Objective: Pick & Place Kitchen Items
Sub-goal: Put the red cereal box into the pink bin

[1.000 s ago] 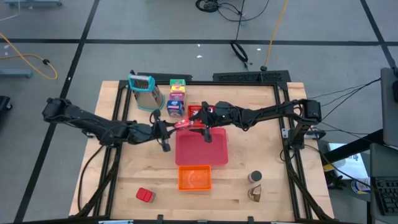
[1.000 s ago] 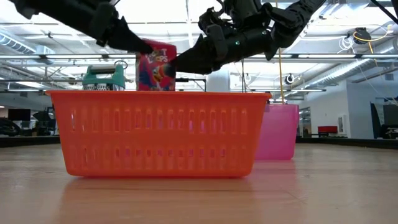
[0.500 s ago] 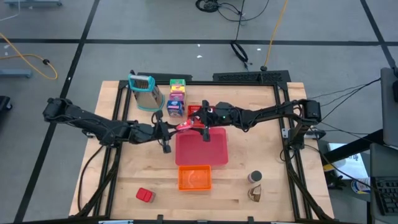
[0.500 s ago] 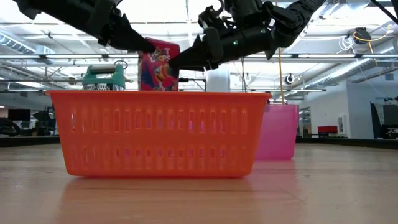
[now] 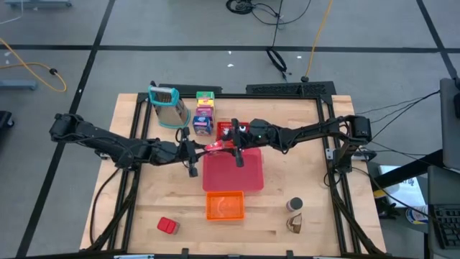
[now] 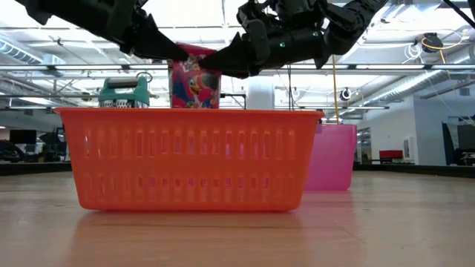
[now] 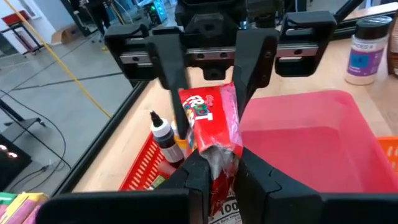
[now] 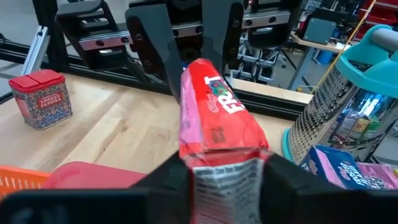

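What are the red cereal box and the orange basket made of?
Red cereal box: looks like thin printed cardboard, semi-glossy; folded end flaps and printed lettering show. Orange basket: looks like moulded plastic, slightly translucent; regular vertical slots in its wall.

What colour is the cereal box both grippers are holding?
The small cardboard cereal box is red with white lettering and a pink side; the right wrist view shows it best.

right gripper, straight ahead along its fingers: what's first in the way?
The red cereal box between its fingers, then probably the left gripper clamped on the box's far end. Depth is hard to judge.
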